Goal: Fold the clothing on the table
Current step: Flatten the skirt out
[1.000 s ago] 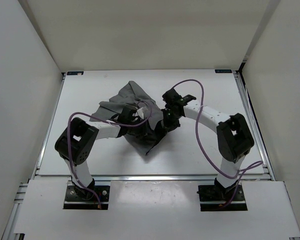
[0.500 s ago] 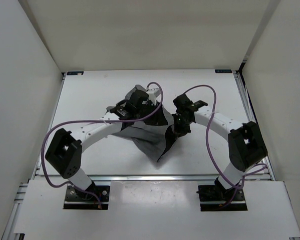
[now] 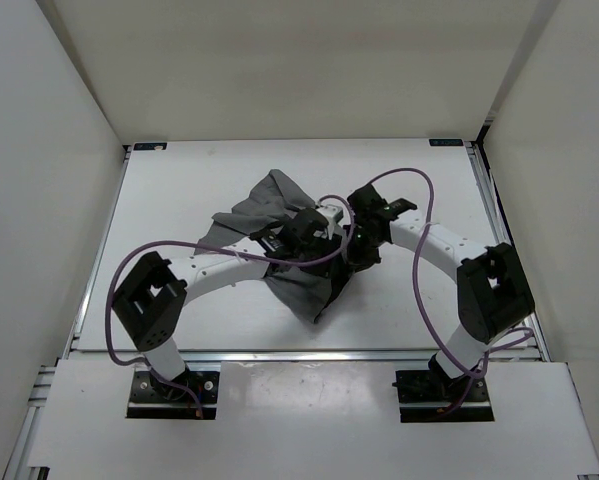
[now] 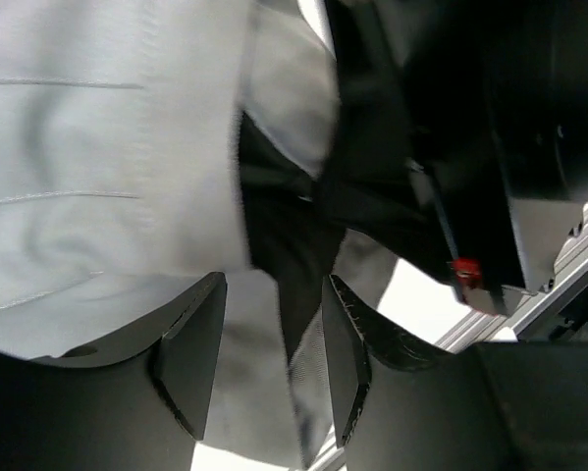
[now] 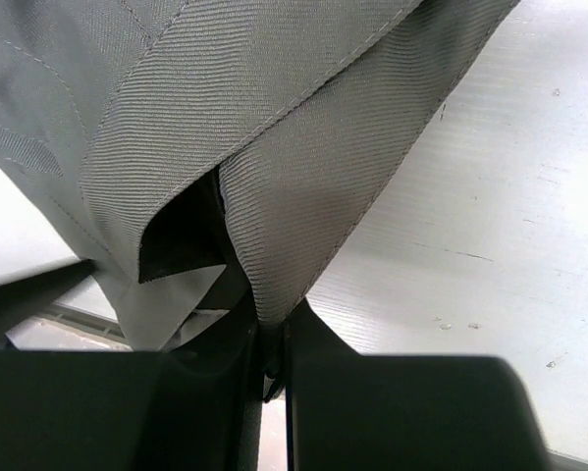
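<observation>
The white counter (image 3: 179,310) starts by the arms' feet. A little further in, a pointy corner of the grey clothing (image 3: 269,200) points toward the near edge. The clothing sits in a bunched heap near the middle of the counter. It is not flat and not folded yet.

The right gripper (image 5: 271,339) is clenched tight on a fold of the clothing. The cloth goes right down between its fingers. It holds that edge up off the counter. I think this is so the cloth can be pulled straight or laid over.

The left gripper (image 4: 269,368) is just beside it, over the cloth. Its fingers (image 4: 190,343) stand partly open and grasp nothing. Cloth shows past the gap, but I cannot tell if the fingers touch it. I think it is open so it can take a hold on the cloth.

Further back, the rest of the clothing spreads toward the far side. Most of the folding is not yet done.
</observation>
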